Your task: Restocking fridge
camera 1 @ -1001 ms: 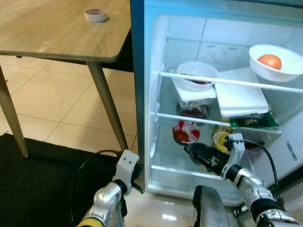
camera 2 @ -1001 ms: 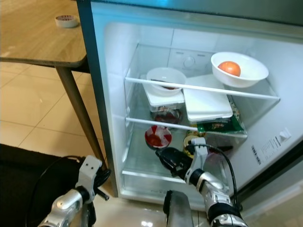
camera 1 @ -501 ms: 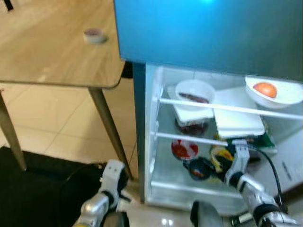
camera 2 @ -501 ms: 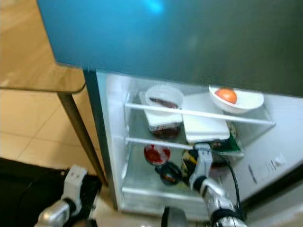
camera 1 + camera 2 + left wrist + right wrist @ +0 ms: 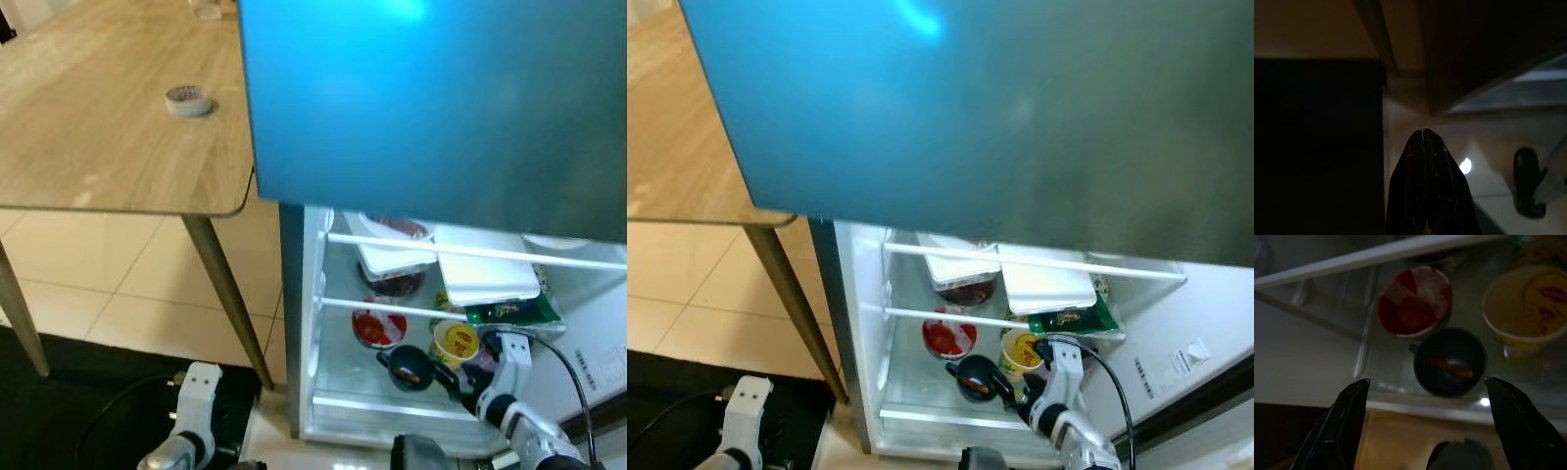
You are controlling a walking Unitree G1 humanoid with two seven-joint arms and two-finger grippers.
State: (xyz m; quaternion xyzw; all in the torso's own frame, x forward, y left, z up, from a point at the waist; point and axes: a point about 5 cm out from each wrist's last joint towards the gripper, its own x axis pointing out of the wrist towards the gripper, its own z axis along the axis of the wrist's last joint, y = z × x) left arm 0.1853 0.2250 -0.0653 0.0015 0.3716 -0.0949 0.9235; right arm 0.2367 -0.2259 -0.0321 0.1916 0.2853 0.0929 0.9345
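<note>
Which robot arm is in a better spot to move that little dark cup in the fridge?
Probably the right. The right gripper is open at the fridge's bottom shelf, facing the dark cup. The left gripper hangs shut, low beside the table leg.

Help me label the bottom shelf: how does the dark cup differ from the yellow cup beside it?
The dark cup is near-black with a side handle; the yellow cup is yellow with red print and no handle showing. The dark cup sits nearer the shelf's front edge, the yellow cup farther back. The dark cup lies straight ahead between the open right gripper's fingers; the yellow cup is off to one side. Both stand upright.
</note>
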